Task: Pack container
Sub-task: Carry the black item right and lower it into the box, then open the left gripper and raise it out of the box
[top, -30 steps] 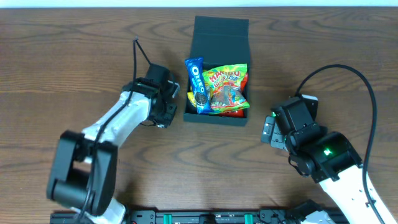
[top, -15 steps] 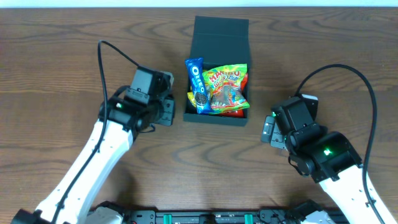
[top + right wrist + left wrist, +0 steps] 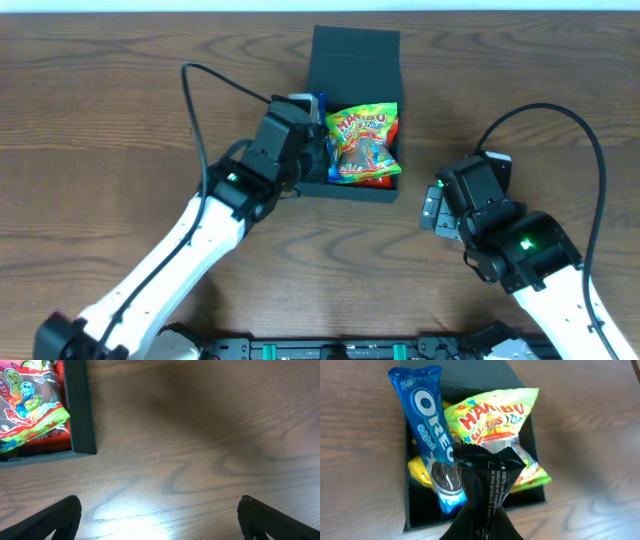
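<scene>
The container is a dark square box with its flap lid open at the back, standing in the middle of the table. In it lie a blue Oreo packet, a Haribo bag and a yellow packet. My left gripper hangs over the box's left side, shut on a black snack packet that juts out above the Oreo packet. My right gripper stands open over bare wood to the right of the box wall, with nothing between its fingers.
A red packet shows under the Haribo bag at the box's near right corner. Brown wood table lies all around the box. The right arm's black cable arcs at the right.
My left arm has swung right from beside the box to over its left side, carrying the black packet and now covering most of the Oreo packet from above. The right arm has not moved.
</scene>
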Controlling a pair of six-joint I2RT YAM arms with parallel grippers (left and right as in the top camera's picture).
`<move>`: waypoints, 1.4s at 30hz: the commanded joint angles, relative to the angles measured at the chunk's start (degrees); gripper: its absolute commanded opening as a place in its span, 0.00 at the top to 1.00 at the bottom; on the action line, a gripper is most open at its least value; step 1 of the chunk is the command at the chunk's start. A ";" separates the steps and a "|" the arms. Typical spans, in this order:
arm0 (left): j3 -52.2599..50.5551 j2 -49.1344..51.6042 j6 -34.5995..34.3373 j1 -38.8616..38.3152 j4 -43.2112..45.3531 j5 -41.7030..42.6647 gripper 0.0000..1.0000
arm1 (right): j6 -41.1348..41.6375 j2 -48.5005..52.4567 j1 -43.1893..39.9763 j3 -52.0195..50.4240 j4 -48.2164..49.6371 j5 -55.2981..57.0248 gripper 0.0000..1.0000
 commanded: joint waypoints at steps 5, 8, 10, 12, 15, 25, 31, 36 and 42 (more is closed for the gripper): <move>7.54 9.42 -5.75 -1.01 0.68 -0.76 0.94 | 1.07 -0.44 -0.46 -0.28 -0.04 1.05 0.01; 10.54 14.62 -5.75 -1.86 0.48 -0.70 0.94 | 1.07 -0.44 -0.46 -0.28 -0.09 1.05 0.01; 10.80 16.79 -6.03 -1.86 0.85 -0.74 0.94 | 1.05 -0.44 -0.46 -0.28 -0.31 1.05 0.01; 10.78 18.43 -6.69 -1.84 0.70 -0.68 0.94 | 1.07 -0.44 -0.46 -0.28 -0.44 1.03 0.01; 10.78 20.61 -6.69 -1.86 0.20 -0.66 0.93 | 1.07 -0.44 -0.46 -0.28 -0.28 1.03 0.01; 10.78 22.56 -6.62 -1.86 0.50 -0.81 0.71 | 1.49 -0.44 -0.46 -0.28 -0.37 1.03 0.01; 11.02 22.49 -6.60 -1.86 0.39 -0.52 0.47 | 1.49 -0.44 -0.46 -0.28 -0.42 1.03 0.01; 15.15 20.76 -2.78 -1.86 -3.10 3.76 0.08 | 1.46 -0.44 -0.46 -0.28 -0.44 1.03 0.01; 25.49 15.58 1.20 -1.75 -15.50 4.94 0.05 | 1.49 -0.44 -0.46 -0.28 -0.44 1.03 0.01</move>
